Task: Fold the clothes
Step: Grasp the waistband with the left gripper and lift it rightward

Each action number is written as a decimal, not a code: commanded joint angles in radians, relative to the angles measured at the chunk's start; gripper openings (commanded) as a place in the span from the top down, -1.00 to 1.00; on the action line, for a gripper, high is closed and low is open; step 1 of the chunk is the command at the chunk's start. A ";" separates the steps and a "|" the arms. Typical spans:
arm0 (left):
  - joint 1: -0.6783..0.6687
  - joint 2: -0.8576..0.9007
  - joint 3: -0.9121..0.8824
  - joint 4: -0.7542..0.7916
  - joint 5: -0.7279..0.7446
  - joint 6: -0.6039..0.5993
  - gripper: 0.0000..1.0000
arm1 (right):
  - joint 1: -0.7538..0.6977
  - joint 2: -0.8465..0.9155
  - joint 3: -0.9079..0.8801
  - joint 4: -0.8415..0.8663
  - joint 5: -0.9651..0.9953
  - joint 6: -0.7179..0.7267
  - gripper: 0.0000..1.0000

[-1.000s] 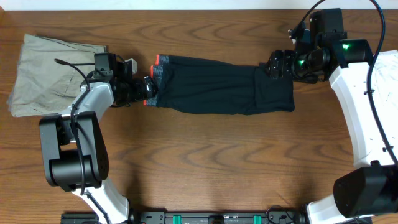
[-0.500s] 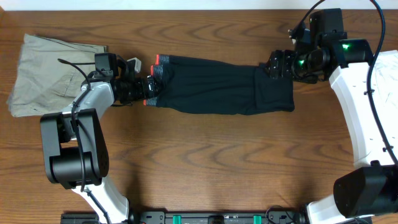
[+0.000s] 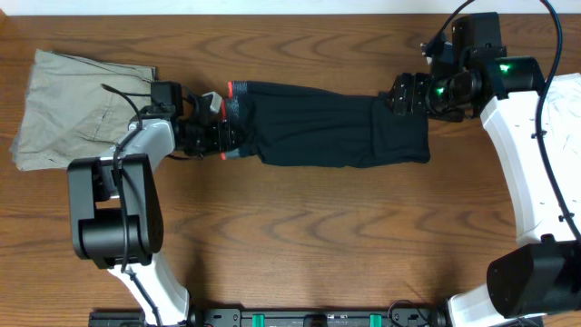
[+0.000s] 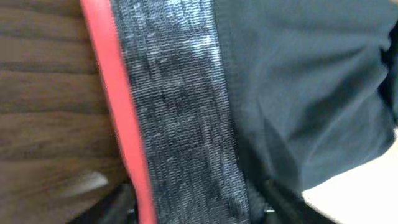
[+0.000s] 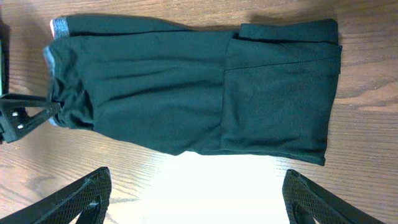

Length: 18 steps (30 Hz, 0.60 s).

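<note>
The clothes [image 3: 327,124], long black leggings, lie stretched left to right across the middle of the table, with the right end folded back on itself. In the left wrist view the red-and-grey waistband [image 4: 174,112] fills the space between my fingers. My left gripper [image 3: 222,133] [image 4: 199,208] is closing on that waistband, still partly open. At the folded right end my right gripper [image 3: 408,94] [image 5: 199,202] hovers open with nothing between its fingers. Its view shows the whole garment [image 5: 186,87] and the left gripper [image 5: 25,115] at the waist.
Khaki-beige trousers [image 3: 73,104] lie at the far left, just behind the left arm. Bare wooden table [image 3: 318,236] spreads in front of the leggings. The right arm [image 3: 536,182] runs down the right side.
My left gripper has slid right onto the waistband and narrowed from wide open around the fabric, nudging the waist end slightly. The right arm has not moved.
</note>
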 commanded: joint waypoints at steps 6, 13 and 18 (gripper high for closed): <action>-0.002 0.017 -0.011 -0.006 0.006 0.008 0.22 | -0.002 0.004 -0.006 -0.003 0.027 -0.011 -0.73; 0.016 -0.029 -0.011 -0.013 0.005 0.008 0.42 | -0.002 0.004 -0.006 -0.003 0.068 -0.015 -0.75; 0.044 -0.084 -0.011 -0.053 -0.055 0.008 0.43 | -0.002 0.005 -0.006 -0.002 0.084 -0.019 -0.75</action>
